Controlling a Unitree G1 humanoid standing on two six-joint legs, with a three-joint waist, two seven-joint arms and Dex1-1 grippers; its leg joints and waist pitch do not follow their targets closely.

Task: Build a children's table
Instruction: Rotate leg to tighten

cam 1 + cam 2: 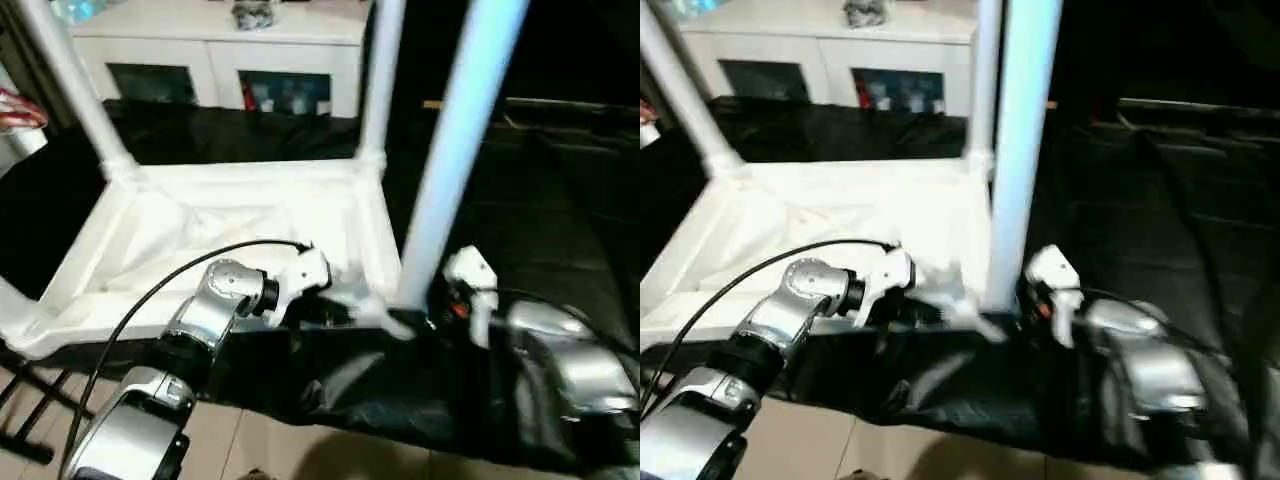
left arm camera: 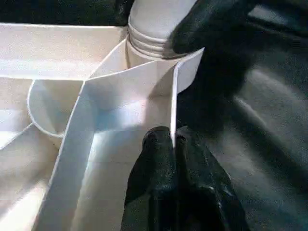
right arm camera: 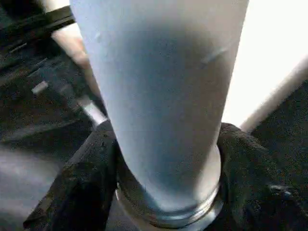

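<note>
The children's table lies upside down on a black cloth, its white top (image 1: 200,230) showing the ribbed underside. Four white legs stand up from the corner sockets: far left (image 1: 70,80), far right (image 1: 380,80), near left and near right (image 1: 460,130). My left gripper (image 2: 174,144) is shut on the thin rim wall (image 2: 174,96) next to the near-right socket. My right gripper (image 3: 166,159) grips the base of the near-right leg (image 3: 159,86), one black finger (image 3: 82,187) pressed on each side of it just above the socket.
The black cloth (image 1: 540,200) covers the work surface to the right and behind. A white cabinet (image 1: 220,50) with shelf openings stands at the back. Tiled floor (image 1: 260,440) and a black frame (image 1: 30,400) lie below the near edge.
</note>
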